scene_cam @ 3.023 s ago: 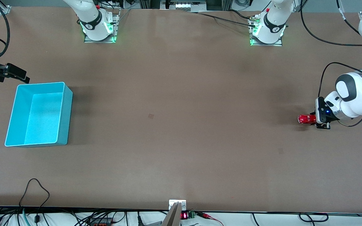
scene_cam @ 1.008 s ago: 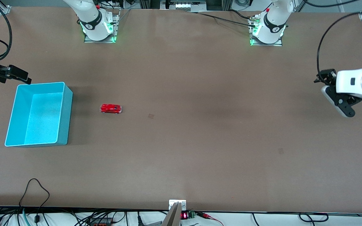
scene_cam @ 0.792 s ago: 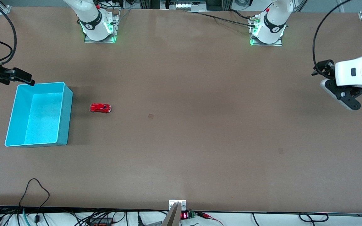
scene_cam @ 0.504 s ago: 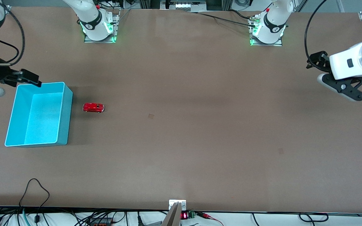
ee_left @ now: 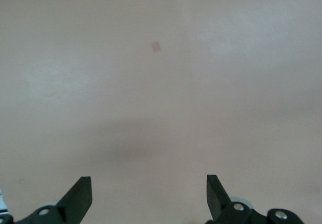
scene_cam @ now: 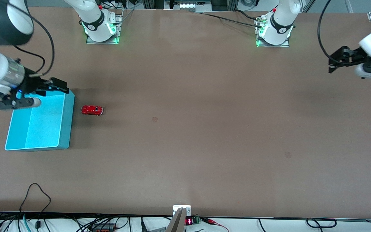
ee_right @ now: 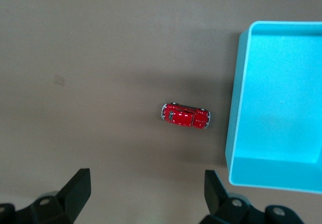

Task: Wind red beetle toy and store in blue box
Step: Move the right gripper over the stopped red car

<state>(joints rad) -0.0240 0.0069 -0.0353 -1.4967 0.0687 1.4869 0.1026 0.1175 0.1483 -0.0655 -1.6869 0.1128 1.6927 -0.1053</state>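
Red beetle toy (scene_cam: 91, 110) sits on the bare table in the front view, close beside the blue box (scene_cam: 66, 129) on the side toward the left arm's end, clearly outside it. We judge storing is still to do, so the car lies where an arm can reach it. The right gripper (scene_cam: 58, 85) hovers over the box's corner nearest the robots' bases, which we take as a setup for grasping the car. The left gripper (scene_cam: 341, 58) hangs over the table at the left arm's end, well apart from both; that arm is still moving.

From the left wrist view, we see the left gripper (ee_left: 149, 196) spread wide over empty tabletop.

From the right wrist view, the right gripper (ee_right: 147, 191) is likewise spread and empty, with the toy (ee_right: 185, 116) and box (ee_right: 236, 133) below it.
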